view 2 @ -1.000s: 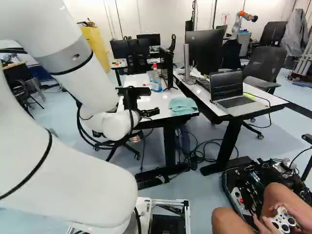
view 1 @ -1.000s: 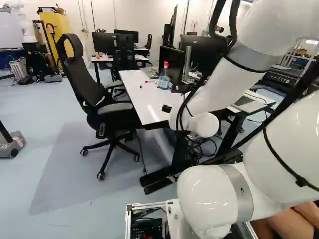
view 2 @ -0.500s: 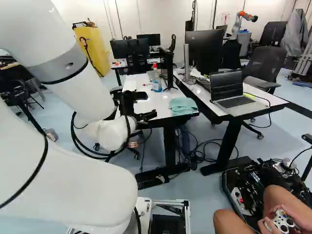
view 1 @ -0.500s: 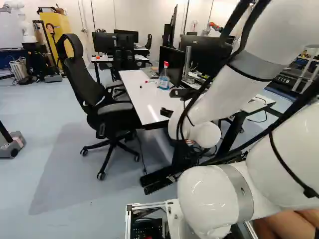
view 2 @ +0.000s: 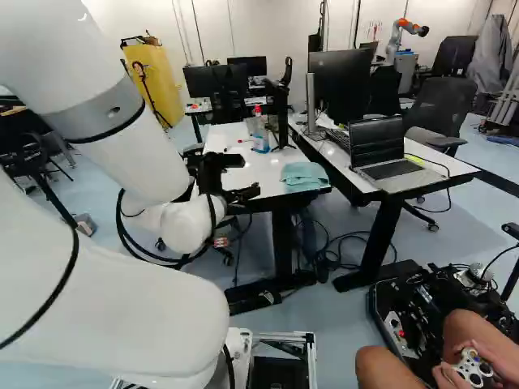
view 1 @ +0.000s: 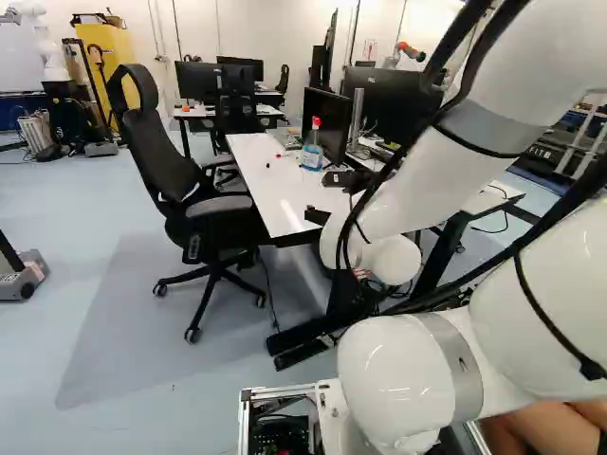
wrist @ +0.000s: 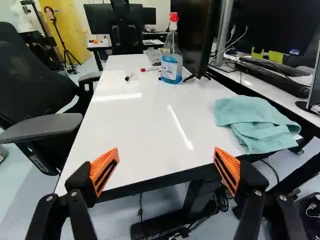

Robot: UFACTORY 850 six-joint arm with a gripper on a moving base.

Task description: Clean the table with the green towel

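At the robot's left, the black office chair with mesh back (wrist: 35, 75) is standing beside the table, so you are needing to spare its armrest. Your black two-finger gripper with orange pads (wrist: 165, 167) is standing wide and empty, near the front edge of the long white table (wrist: 145, 135). The step in hand is probably approaching the towel. For later wiping, you are planning best around the small dark marker (wrist: 129, 77), the red marker (wrist: 150, 69) and the clear plastic spray bottle with blue liquid (wrist: 171, 60). The green-blue cloth towel (wrist: 255, 122) is lying on the table's near right corner, beyond the right finger. You are doing well by going rightward, centring above a thick fold, lowering slowly and closing on several layers. Pinching a single layer is risking a slip; pressing too deep is risking a hard knock of the pads. Further right, the grey open laptop (view 2: 389, 168) is needing distance from your arm.

About materials: the chair's mesh is looking thin and its armrest smooth. The pads are showing grooves and narrowing towards the tips. The flat tabletop is shining with streaks of light, and the bottle is narrowing to its red cap. The towel is forming a soft, rumpled heap with rounded folds.
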